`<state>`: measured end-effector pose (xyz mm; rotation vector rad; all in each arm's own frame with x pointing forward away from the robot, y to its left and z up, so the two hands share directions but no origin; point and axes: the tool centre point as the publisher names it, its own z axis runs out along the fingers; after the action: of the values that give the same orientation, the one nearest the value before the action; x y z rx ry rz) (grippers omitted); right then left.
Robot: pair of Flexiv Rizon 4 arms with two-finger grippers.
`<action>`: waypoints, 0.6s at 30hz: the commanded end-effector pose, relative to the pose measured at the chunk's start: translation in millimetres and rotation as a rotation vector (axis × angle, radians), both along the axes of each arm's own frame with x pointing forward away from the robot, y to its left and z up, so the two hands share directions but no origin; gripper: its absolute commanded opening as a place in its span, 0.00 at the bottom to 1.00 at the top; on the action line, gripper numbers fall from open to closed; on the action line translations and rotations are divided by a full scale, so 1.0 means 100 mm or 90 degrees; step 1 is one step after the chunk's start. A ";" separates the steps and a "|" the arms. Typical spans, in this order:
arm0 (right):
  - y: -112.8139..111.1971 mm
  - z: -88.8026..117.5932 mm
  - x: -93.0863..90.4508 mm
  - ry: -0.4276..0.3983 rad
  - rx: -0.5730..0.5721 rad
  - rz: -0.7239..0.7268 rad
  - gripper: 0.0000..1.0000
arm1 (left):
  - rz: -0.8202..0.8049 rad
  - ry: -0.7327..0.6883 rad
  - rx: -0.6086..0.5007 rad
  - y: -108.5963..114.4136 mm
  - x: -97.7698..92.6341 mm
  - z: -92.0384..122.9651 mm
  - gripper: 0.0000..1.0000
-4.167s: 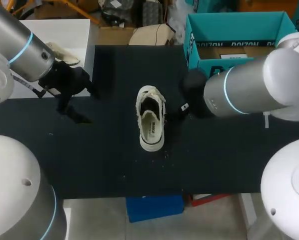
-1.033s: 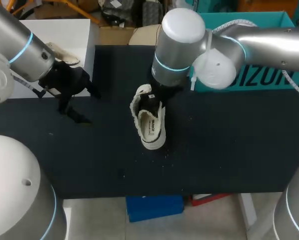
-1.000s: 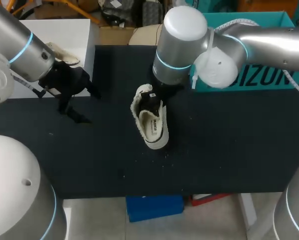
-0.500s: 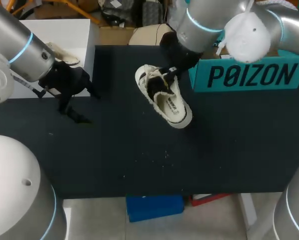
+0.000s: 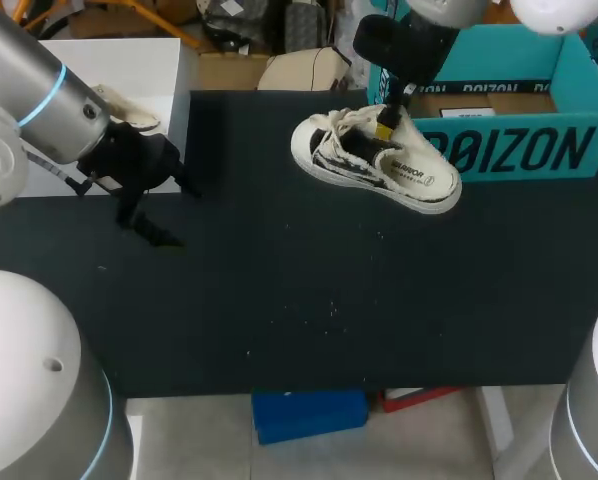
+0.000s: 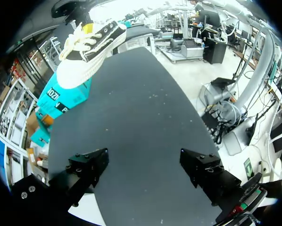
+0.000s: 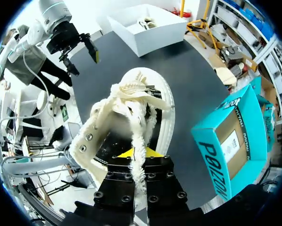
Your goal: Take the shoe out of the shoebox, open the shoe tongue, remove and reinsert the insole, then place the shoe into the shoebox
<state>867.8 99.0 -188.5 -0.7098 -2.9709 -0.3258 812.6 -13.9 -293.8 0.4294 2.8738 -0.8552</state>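
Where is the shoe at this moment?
In the head view the shoe hangs from the right gripper above the far side of the table, right of the middle, just in front of the teal shoebox, not inside it.

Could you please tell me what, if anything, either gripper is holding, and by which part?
The right gripper holds the shoe by its laced tongue area at the opening; the left gripper is open and empty.

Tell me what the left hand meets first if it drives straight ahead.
Probably the bare black table, which fills the space ahead of the left hand; the shoe hangs farther off.
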 end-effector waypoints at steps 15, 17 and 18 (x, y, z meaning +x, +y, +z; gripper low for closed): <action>-0.35 0.23 0.31 0.004 -0.146 0.157 0.00 | 0.001 -0.003 0.001 0.00 -0.01 -0.02 1.00; -0.48 0.28 0.44 -0.002 -0.155 0.177 0.00 | 0.001 -0.003 0.001 0.00 -0.01 -0.02 1.00; -0.55 0.31 0.51 -0.006 -0.156 0.186 0.00 | 0.001 -0.003 0.001 0.00 -0.01 -0.02 1.00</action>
<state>902.5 55.9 -171.4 -0.3049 -3.1145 0.0479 812.6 -13.9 -293.9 0.4294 2.8738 -0.8553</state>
